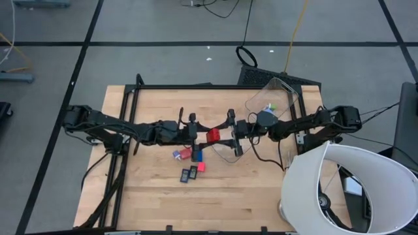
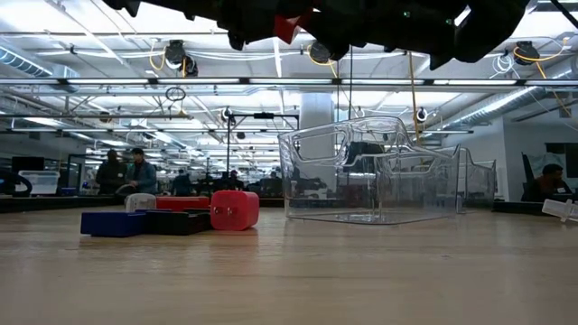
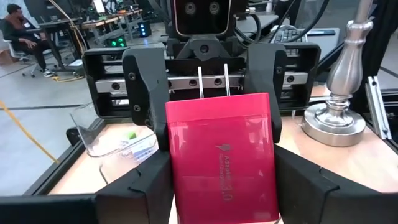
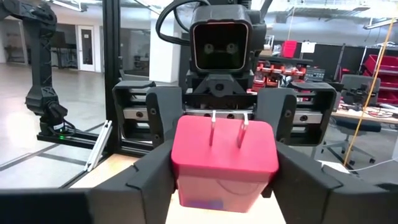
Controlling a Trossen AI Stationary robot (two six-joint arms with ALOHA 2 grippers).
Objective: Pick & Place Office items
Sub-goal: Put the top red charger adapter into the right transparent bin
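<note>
A red plug block with two metal prongs [image 1: 213, 135] hangs in mid-air above the table's middle, between both grippers. My left gripper [image 1: 203, 134] comes at it from the left and my right gripper [image 1: 225, 132] from the right, each shut on it. In the low view the block [image 2: 287, 25] shows high above the table. Below lie a blue block [image 1: 198, 156], a red block [image 1: 186, 153], a light-blue piece [image 1: 177, 155] and two dark flat rectangles [image 1: 189, 174]. A green piece [image 1: 270, 108] lies in the clear bin [image 1: 287, 98]. My left gripper [image 3: 221, 193] pinches the red block's plain rear half [image 3: 186, 186] between its two fingers, coming level from the table's left. The block is lifted clear and lies level. My right gripper [image 4: 227, 183] pinches the block's prong end [image 4: 186, 155] between its two fingers, coming level from the table's right. The prongs [image 4: 242, 130] point toward its wrist.
The clear bin [image 2: 379, 176] stands on the table's far right part, behind my right arm. A white lamp shade [image 1: 346, 189] covers the near right corner, and its silver base [image 3: 336, 118] stands on the table. A black frame [image 1: 124, 130] edges the table's left and far sides.
</note>
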